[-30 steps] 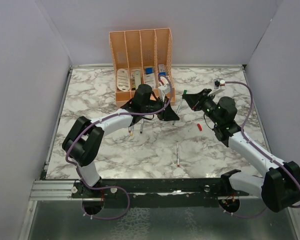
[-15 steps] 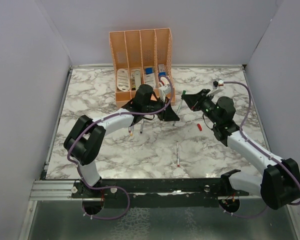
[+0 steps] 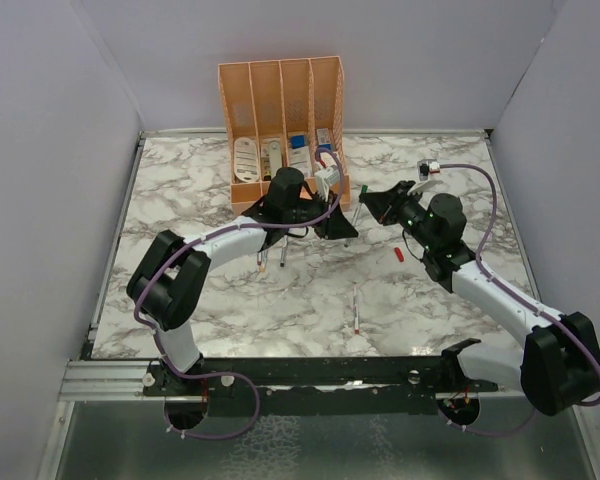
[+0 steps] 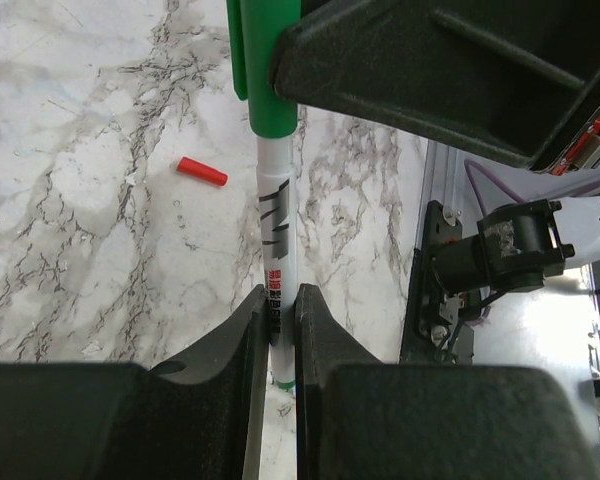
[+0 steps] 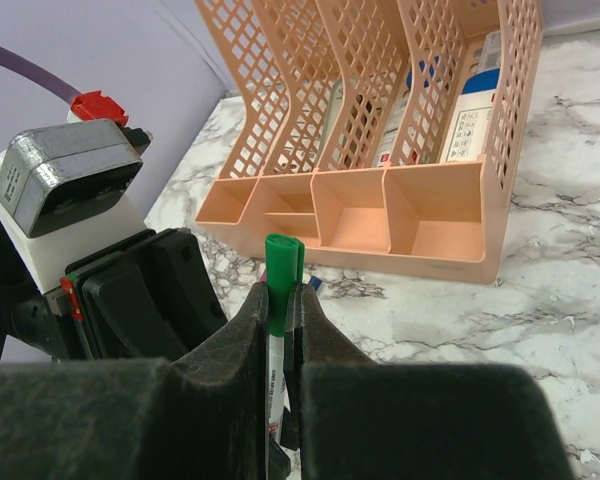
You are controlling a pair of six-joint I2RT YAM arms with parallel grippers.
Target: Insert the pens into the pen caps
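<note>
Left wrist: green-capped pen (image 4: 278, 230) pinched between left jaws.

Pen (image 3: 356, 310) before organiser (image 3: 248, 190); cap (image 3: 399, 253) rightward.

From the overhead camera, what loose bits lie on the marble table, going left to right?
leftmost pen → second pen close beside it → lone pen nearer the front edge → red cap

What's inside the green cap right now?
A pen enters the green cap from below; its tip and seating depth are hidden by the cap and the right gripper.
</note>
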